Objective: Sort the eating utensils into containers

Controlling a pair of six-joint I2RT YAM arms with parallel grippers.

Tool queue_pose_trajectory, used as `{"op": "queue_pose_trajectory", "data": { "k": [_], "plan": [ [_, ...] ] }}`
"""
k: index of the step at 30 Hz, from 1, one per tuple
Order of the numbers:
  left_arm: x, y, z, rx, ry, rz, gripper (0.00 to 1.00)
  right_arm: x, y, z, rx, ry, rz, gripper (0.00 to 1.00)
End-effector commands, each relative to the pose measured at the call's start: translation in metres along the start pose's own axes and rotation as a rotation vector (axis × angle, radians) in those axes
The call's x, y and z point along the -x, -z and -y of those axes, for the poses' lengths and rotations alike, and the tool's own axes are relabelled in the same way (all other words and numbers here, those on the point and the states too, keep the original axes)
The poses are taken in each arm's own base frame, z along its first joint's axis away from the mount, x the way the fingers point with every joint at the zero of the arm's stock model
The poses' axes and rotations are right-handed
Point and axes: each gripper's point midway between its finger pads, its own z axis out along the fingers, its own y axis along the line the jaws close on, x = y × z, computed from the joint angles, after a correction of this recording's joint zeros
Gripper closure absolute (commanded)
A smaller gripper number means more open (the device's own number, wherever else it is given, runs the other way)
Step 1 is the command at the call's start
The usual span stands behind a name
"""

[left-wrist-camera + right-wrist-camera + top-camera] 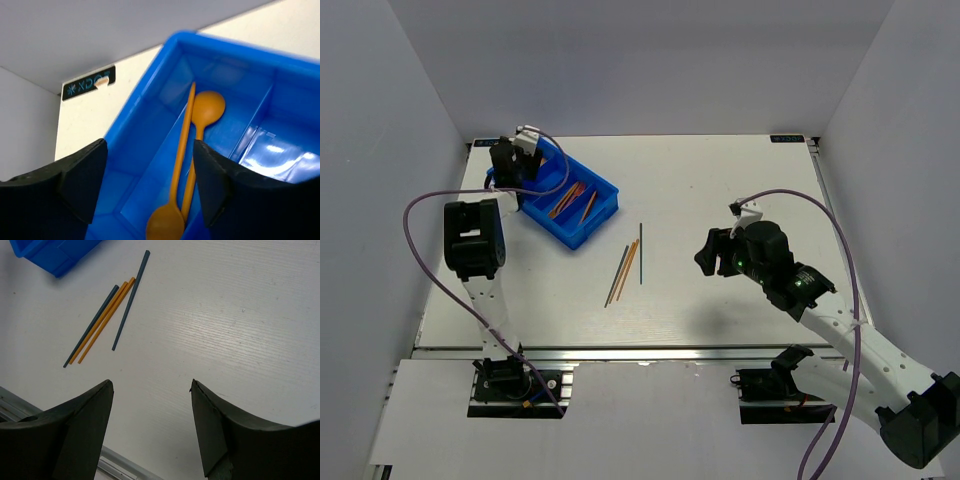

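Black fingers (75,185) of the left gripper (149,155) fill the lower corners of its wrist view. They are spread wide, with nothing pinched between them. Just below the gap between them lie two orange round-bowled plastic spoons (183,145), side by side and head to tail. They rest in one long compartment of the bright blue rectangular plastic tray (150,62); which compartment it is, I cannot tell surely. This gripper hangs over one end of the tray and touches neither the tray nor the spoons. In the top view, other orange utensils (567,199) lie in the tray, further along from this gripper.

Ahead of the right gripper (151,390) and to its left, well apart from it, four thin plastic sticks (102,320) lie on the white table (235,315). Two are orange and lie close together, with a dark grey one on each side. The right fingers (75,435) are also spread wide, hold nothing and touch nothing. Beyond the tray, a black label (89,84) sits at the table edge.
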Motion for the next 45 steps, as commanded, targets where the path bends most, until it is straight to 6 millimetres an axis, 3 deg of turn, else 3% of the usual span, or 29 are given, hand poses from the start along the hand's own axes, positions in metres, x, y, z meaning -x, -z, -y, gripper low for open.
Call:
{"op": "queue_pose_trajectory", "data": {
  "k": [1,4,5,6,7,8,9,10,11,12,13,14,15,16,17,18,19,20,21,22,23,25,26,29,30,33,39,45],
  "plan": [
    [0.093,0.025,-0.031,0.036,0.08,0.204,0.2,0.021,0.003,-0.011,0.039,-0.008,0.058,0.31],
    [0.15,0.045,-0.048,0.066,0.168,0.311,0.11,0.023,0.004,-0.014,0.052,-0.011,0.067,0.29],
    [0.174,0.058,-0.059,0.093,0.194,0.351,0.02,0.022,0.001,-0.014,0.054,-0.015,0.063,0.15],
    [0.199,0.068,-0.067,0.127,0.227,0.382,0.02,0.02,-0.003,-0.015,0.058,-0.02,0.055,0.11],
    [0.213,0.077,-0.076,0.159,0.318,0.396,0.02,0.023,-0.007,-0.018,0.07,-0.024,0.063,0.11],
    [0.225,0.091,-0.084,0.181,0.388,0.381,0.02,0.013,-0.022,-0.016,0.061,-0.037,0.013,0.11],
    [0.249,0.105,-0.104,0.24,0.479,0.403,0.02,0.016,-0.03,-0.018,0.055,-0.046,0.001,0.11],
    [0.257,0.113,-0.107,0.236,0.645,0.393,0.02,0.013,-0.039,-0.024,0.055,-0.038,-0.022,0.11],
    [0.239,0.117,-0.101,0.237,0.708,0.265,0.02,-0.008,-0.063,-0.02,0.009,-0.026,-0.12,0.11],
    [0.25,0.135,-0.105,0.236,0.766,0.254,0.02,0.012,-0.074,-0.021,-0.054,-0.022,-0.093,0.11],
    [0.249,0.147,-0.102,0.229,0.873,0.227,0.02,0.01,-0.084,-0.029,-0.078,-0.001,-0.113,0.11],
    [0.233,0.158,-0.091,0.22,0.923,0.146,0.02,-0.01,-0.104,-0.022,-0.149,0.015,-0.193,0.11],
    [0.246,0.192,-0.094,0.197,0.964,0.173,0.02,0.013,-0.114,-0.029,-0.182,-0.006,-0.148,0.11],
    [0.222,0.201,-0.074,0.172,1.02,0.093,0.02,0.014,-0.123,-0.033,-0.197,-0.002,-0.153,0.12],
    [0.206,0.216,-0.064,0.166,1.033,0.033,0.02,0.002,-0.14,-0.028,-0.24,0.008,-0.196,0.17],
    [0.218,0.255,-0.068,0.153,1.041,0.089,0.02,0.004,-0.15,-0.027,-0.268,0.004,-0.19,0.22],
    [0.179,0.259,-0.049,0.156,1.022,0.015,0.02,0.023,-0.159,-0.038,-0.254,-0.003,-0.157,0.27],
    [0.169,0.274,-0.047,0.165,1.013,0.009,0.02,0.012,-0.177,-0.036,-0.27,0.009,-0.197,0.4],
    [0.158,0.287,-0.045,0.177,0.995,0.002,0.02,0.008,-0.181,-0.036,-0.285,0.017,-0.231,0.45],
    [0.159,0.313,-0.047,0.175,0.954,0.036,0.02,0.022,-0.189,-0.045,-0.274,0.011,-0.208,0.47],
    [0.129,0.32,-0.036,0.192,0.925,-0.042,0.02,0.009,-0.202,-0.041,-0.292,0.024,-0.248,0.5],
    [0.108,0.336,-0.031,0.195,0.851,-0.093,0.02,0.001,-0.208,-0.041,-0.314,0.034,-0.283,0.51],
    [0.088,0.346,-0.025,0.206,0.828,-0.146,0.02,-0.001,-0.214,-0.045,-0.309,0.037,-0.29,0.52],
    [0.07,0.359,-0.01,0.216,0.812,-0.177,0.02,-0.006,-0.222,-0.053,-0.296,0.047,-0.288,0.53],
    [0.055,0.358,-0.002,0.209,0.813,-0.212,0.02,-0.007,-0.224,-0.052,-0.307,0.046,-0.291,0.54],
    [0.038,0.36,0.005,0.228,0.832,-0.273,0.02,-0.016,-0.231,-0.049,-0.322,0.049,-0.317,0.58],
    [0.034,0.362,0.009,0.219,0.834,-0.296,0.02,-0.033,-0.243,-0.051,-0.33,0.062,-0.372,0.62],
    [0.035,0.359,0.016,0.182,0.825,-0.283,0.02,-0.042,-0.236,-0.048,-0.333,0.045,-0.37,0.63]
  ]
}}
